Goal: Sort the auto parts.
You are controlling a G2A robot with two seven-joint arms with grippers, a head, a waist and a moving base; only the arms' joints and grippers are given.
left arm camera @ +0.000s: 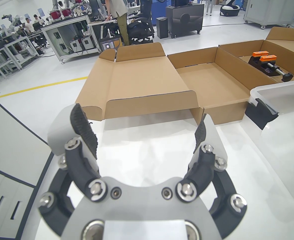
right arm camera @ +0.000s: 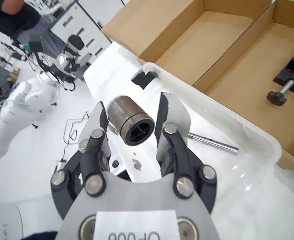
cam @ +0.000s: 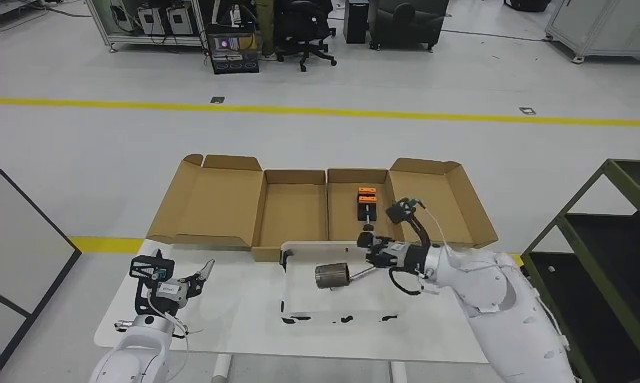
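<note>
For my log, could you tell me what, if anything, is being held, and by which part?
The right gripper holds nothing; the left gripper is open, empty.

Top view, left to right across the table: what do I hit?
left pincer → black bin latch → metal cylinder → orange-jawed vise
</note>
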